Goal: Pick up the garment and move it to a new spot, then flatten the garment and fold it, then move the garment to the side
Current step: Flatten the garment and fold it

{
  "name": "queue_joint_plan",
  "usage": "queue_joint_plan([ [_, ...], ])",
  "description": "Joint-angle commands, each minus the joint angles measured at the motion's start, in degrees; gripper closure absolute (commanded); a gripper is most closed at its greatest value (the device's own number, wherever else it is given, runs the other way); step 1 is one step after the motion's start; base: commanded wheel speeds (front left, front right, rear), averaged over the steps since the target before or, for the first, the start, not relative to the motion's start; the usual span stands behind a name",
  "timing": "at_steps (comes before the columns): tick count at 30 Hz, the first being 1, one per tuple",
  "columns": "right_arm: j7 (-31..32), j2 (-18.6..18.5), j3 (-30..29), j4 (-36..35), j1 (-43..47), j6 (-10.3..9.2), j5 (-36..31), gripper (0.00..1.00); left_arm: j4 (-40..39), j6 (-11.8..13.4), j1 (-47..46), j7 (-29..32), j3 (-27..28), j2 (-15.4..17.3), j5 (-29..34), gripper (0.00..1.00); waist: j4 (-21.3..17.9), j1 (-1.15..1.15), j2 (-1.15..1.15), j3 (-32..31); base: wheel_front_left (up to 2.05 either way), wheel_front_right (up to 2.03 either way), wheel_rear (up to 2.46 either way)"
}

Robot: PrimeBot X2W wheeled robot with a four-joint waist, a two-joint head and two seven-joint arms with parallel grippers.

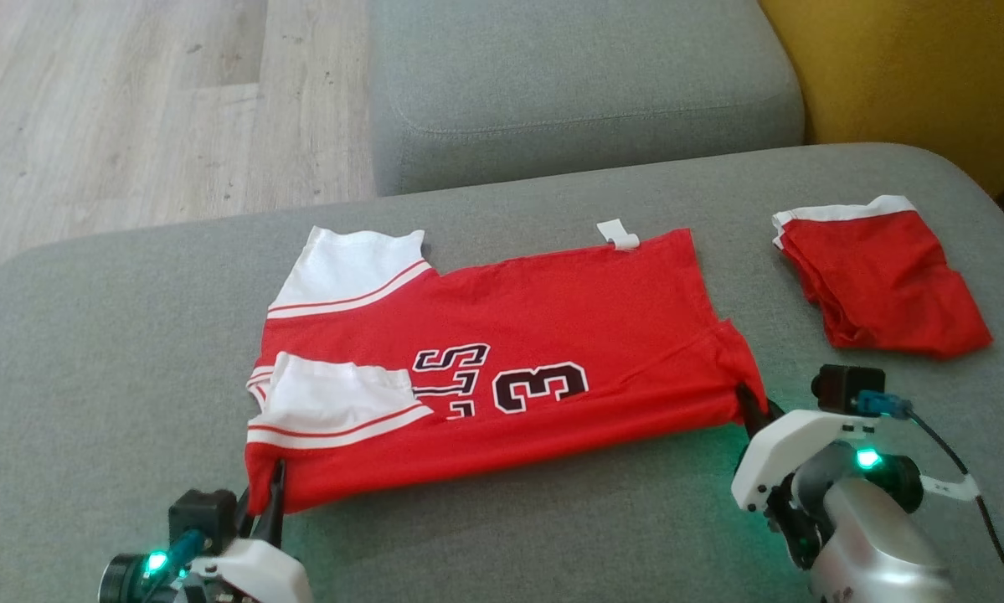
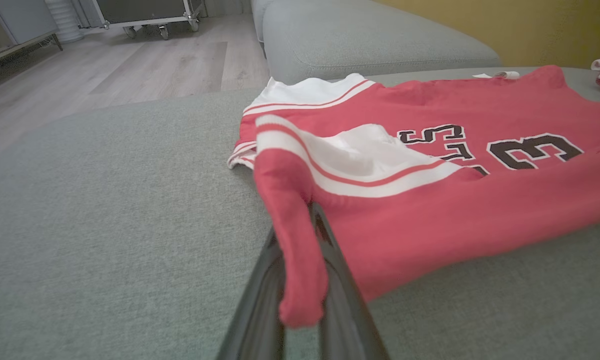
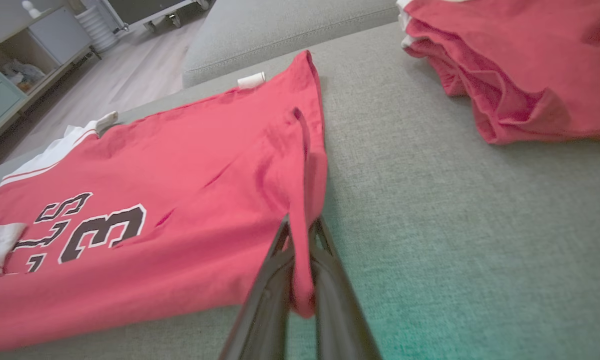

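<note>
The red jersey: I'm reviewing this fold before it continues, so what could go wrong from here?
1. The left gripper and right gripper each pinch only a small tip of the red jersey at its near corners; the cloth may slip out when lifted.
2. The white sleeve lies loose on top and could flop out of place.
3. The folded red garment lies close on the right; the right gripper might snag it.

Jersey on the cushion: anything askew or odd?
Minor only. The jersey lies mostly flat, but its near white sleeve is folded in over the front, hiding part of the lettering, and a white tag sticks out past the far edge. Left claw and right claw pinch the near corners. No damage visible.
</note>
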Motion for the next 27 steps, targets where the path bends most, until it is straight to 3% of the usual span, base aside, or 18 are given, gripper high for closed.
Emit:
queue_joint_plan([
  [1, -0.1, 0.1, 0.4, -3.1, -1.0, -0.04, -0.2, 1.0, -2.3, 0.7, -1.7, 0.0, 2.1, 1.5, -0.6, 1.0, -0.1, 0.0, 0.0, 0.2, 0.0, 0.0, 0.0],
  [2, -0.1, 0.1, 0.1, -3.9, -0.6, -0.04, -0.3, 0.48, -2.7, 0.8, -1.6, -0.1, 2.0, 1.4, -0.6, 0.79, -0.2, 0.0, 0.0, 0.4, 0.0, 0.0, 0.0],
  [3, -0.2, 0.1, -0.3, -4.8, -0.2, -0.04, -0.3, 0.0, -3.1, 1.0, -1.6, -0.3, 2.0, 1.4, -0.6, 0.51, -0.3, 0.0, 0.0, 0.6, 0.0, 0.0, 0.0],
  [4, -0.3, 0.1, -0.8, -5.6, 0.1, -0.04, -0.2, 0.0, -3.5, 1.3, -1.5, -0.6, 2.0, 1.4, -0.6, 0.0, -0.3, 0.0, 0.0, 0.8, 0.0, 0.0, 0.0],
  [13, -9.8, 0.4, -2.7, -18.8, 2.1, -0.04, -2.2, 0.0, -11.9, 3.5, -6.1, -7.6, 6.0, 0.0, -1.5, 0.0, 0.0, 0.0, 0.0, 3.6, 0.0, 0.0, 0.0],
  [20, -11.5, 0.5, -2.8, -34.5, 5.8, -0.04, -4.2, 0.0, -25.9, 0.7, -4.9, -7.9, 10.2, -4.2, 0.2, 0.0, -0.2, 0.0, 0.0, 5.8, 0.0, 0.0, 0.0],
  [27, -11.6, 0.5, -2.5, -42.2, 9.2, -0.04, -3.8, 0.0, -26.4, -2.0, -4.4, -7.9, 13.1, -6.5, 1.9, 0.0, -0.4, 0.0, 0.0, 8.6, 0.0, 0.0, 0.0],
])
